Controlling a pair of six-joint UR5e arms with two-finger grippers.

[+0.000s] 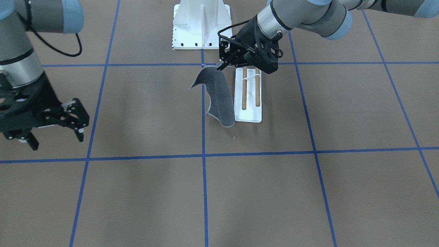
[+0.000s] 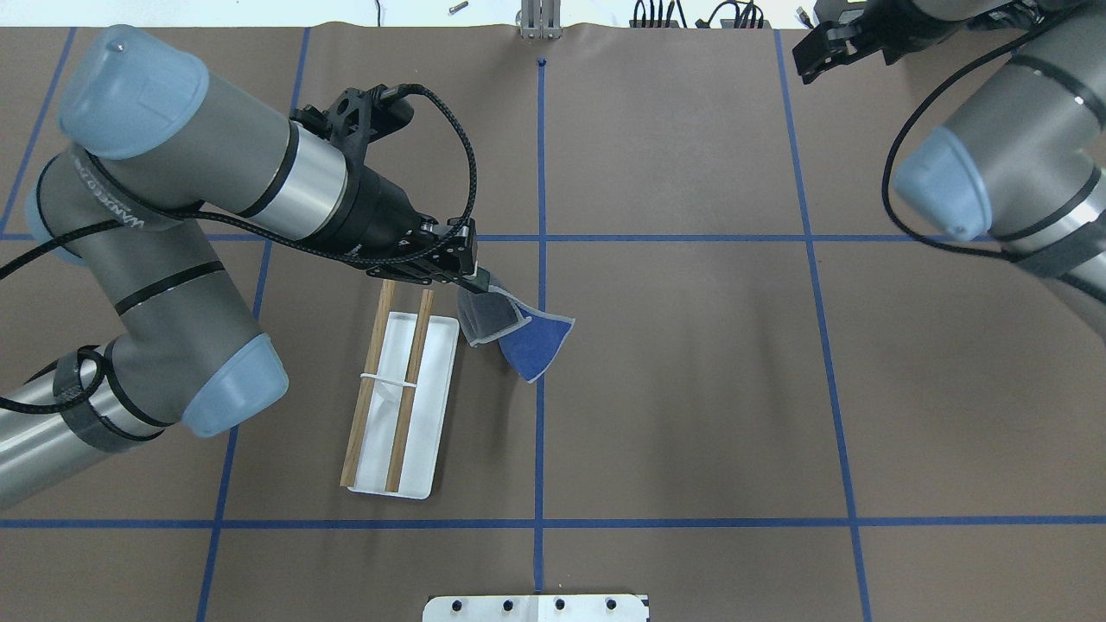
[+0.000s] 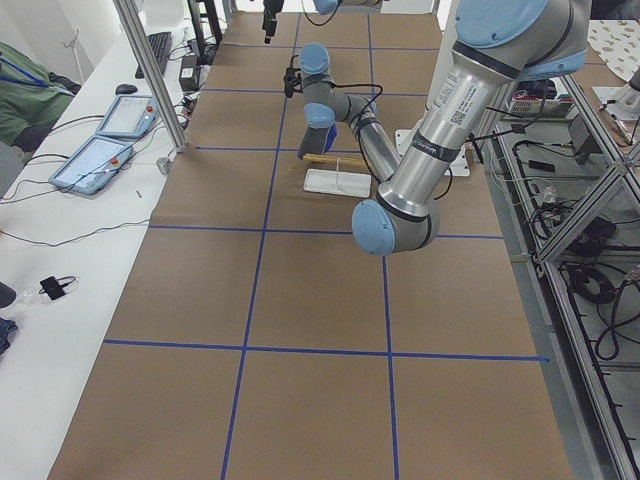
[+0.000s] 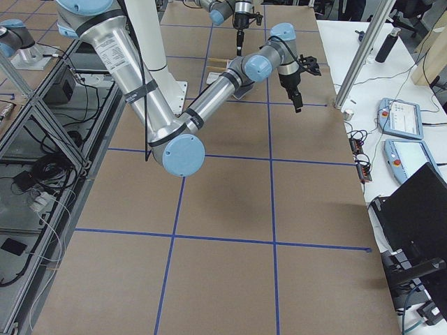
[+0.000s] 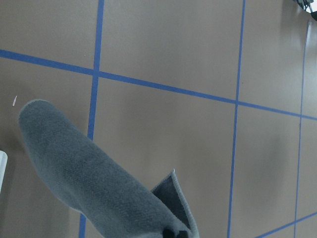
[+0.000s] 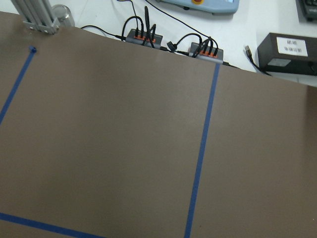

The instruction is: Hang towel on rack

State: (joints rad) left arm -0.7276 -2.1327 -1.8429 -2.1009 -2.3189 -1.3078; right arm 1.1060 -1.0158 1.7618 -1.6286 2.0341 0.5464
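Pinching 1 corner of the towel (image 1: 219, 99) between its pressed-together fingertips, your left gripper (image 1: 220, 66) hangs well above the table, just past the far end of the rack (image 1: 244, 90) as you see it from across the table. The cloth falls away from the claw toward your side, curling over on itself so its lighter stitched edge shows along the fold. From overhead, the towel (image 2: 511, 330) trails from the left gripper (image 2: 480, 282) out toward the blue centre line, just beside the rack (image 2: 406, 436) rather than over it; neither of the 2 dowels has cloth on it. Whether the towel's low end touches the table, you cannot tell. The left wrist camera shows the towel (image 5: 89, 178) stretching out from the bottom of its view across a tape line.

Your right gripper (image 1: 56, 139) is well apart from all this, near the table's far side in the overhead view (image 2: 816, 53), its 2 fingers spread wide with nothing between them.
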